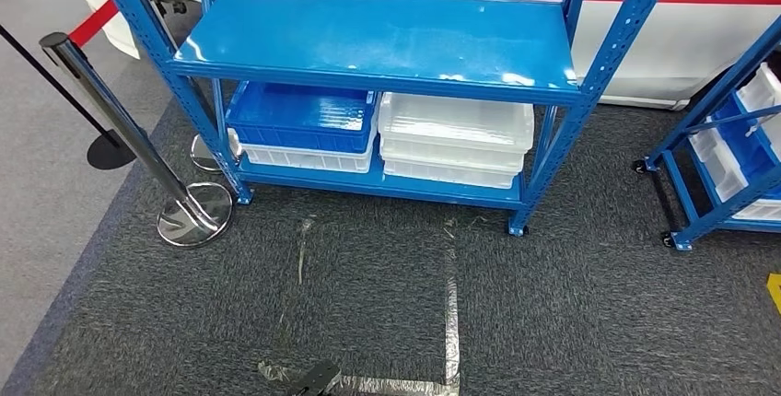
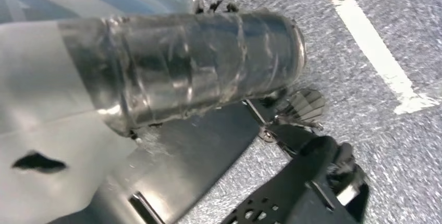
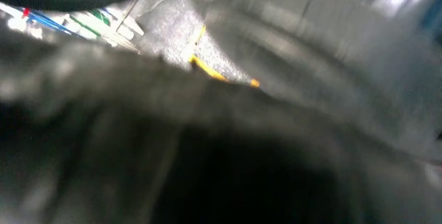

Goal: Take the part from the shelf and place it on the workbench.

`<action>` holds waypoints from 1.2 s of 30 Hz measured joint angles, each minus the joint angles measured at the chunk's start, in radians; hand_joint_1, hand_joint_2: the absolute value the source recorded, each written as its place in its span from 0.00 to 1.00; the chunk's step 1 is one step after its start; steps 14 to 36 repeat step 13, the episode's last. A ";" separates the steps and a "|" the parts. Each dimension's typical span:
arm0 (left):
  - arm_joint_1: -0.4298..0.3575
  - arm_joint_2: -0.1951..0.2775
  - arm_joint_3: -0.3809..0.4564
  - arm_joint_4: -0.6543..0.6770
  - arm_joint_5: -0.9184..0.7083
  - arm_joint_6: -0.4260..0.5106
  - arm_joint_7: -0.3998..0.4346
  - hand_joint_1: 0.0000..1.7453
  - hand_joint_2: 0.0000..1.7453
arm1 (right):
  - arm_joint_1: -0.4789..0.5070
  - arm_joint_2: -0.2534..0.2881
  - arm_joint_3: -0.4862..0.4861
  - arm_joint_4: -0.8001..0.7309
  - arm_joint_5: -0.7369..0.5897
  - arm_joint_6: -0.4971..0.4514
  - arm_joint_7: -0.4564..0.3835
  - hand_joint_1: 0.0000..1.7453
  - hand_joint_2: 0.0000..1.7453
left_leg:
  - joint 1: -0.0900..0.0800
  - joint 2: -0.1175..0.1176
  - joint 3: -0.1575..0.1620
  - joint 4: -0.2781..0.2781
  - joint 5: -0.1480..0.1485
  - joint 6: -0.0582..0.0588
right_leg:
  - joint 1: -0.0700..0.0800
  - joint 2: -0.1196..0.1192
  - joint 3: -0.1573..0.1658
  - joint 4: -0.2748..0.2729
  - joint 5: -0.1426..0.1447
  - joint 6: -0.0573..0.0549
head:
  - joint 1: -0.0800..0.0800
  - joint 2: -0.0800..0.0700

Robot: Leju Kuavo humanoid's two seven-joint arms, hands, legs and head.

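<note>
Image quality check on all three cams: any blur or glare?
Head view: sharp, with soft glare patches on the blue shelf top and shine on the chrome stanchion base. Left wrist view: slight motion smear on the carpet, with bright reflections on the taped cylinder. Right wrist view: heavily blurred and dark, little identifiable beyond a yellow streak, a black cable and some coloured strips.

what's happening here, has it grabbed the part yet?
Can't confirm a grab. The head view faces a blue shelf rack from a short way back on grey carpet. The top shelf is bare; the lower shelf holds a blue bin stacked on a white one, beside stacked white bins. No part is visible there. The left wrist view looks down at the carpet past dark robot parts, and the right wrist view is too blurred to tell.
</note>
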 joint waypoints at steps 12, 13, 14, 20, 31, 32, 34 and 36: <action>0.166 0.023 0.252 0.041 -0.103 -0.046 -0.009 0.00 0.00 | -0.066 0.019 -0.159 -0.145 0.117 0.018 -0.048 0.00 1.00 | 0.008 -0.001 0.022 -0.054 0.041 0.000 | 0.003 -0.003 0.001 0.000 0.000 0.018 | 0.002 0.000; 0.172 0.024 0.265 0.043 -0.108 -0.049 -0.008 0.00 0.00 | -0.067 0.019 -0.168 -0.152 0.122 0.018 -0.050 0.00 1.00 | 0.007 0.000 0.023 -0.054 0.042 0.003 | 0.003 -0.002 0.001 -0.002 0.001 0.021 | 0.003 0.000; 0.172 0.024 0.265 0.043 -0.108 -0.049 -0.008 0.00 0.00 | -0.067 0.019 -0.168 -0.152 0.122 0.018 -0.050 0.00 1.00 | 0.007 0.000 0.023 -0.054 0.042 0.003 | 0.003 -0.002 0.001 -0.002 0.001 0.021 | 0.003 0.000; 0.172 0.024 0.265 0.043 -0.108 -0.049 -0.008 0.00 0.00 | -0.067 0.019 -0.168 -0.152 0.122 0.018 -0.050 0.00 1.00 | 0.007 0.000 0.023 -0.054 0.042 0.003 | 0.003 -0.002 0.001 -0.002 0.001 0.021 | 0.003 0.000; 0.172 0.024 0.265 0.043 -0.108 -0.049 -0.008 0.00 0.00 | -0.067 0.019 -0.168 -0.152 0.122 0.018 -0.050 0.00 1.00 | 0.007 0.000 0.023 -0.054 0.042 0.003 | 0.003 -0.002 0.001 -0.002 0.001 0.021 | 0.003 0.000; 0.172 0.024 0.265 0.043 -0.108 -0.049 -0.008 0.00 0.00 | -0.067 0.019 -0.168 -0.152 0.122 0.018 -0.050 0.00 1.00 | 0.007 0.000 0.023 -0.054 0.042 0.003 | 0.003 -0.002 0.001 -0.002 0.001 0.021 | 0.003 0.000; 0.172 0.024 0.265 0.043 -0.108 -0.049 -0.008 0.00 0.00 | -0.067 0.019 -0.168 -0.152 0.122 0.018 -0.050 0.00 1.00 | 0.007 0.000 0.023 -0.054 0.042 0.003 | 0.003 -0.002 0.001 -0.002 0.001 0.021 | 0.003 0.000; 0.172 0.024 0.265 0.043 -0.108 -0.049 -0.008 0.00 0.00 | -0.067 0.019 -0.168 -0.152 0.122 0.018 -0.050 0.00 1.00 | 0.007 0.000 0.023 -0.054 0.042 0.003 | 0.003 -0.002 0.001 -0.002 0.001 0.021 | 0.003 0.000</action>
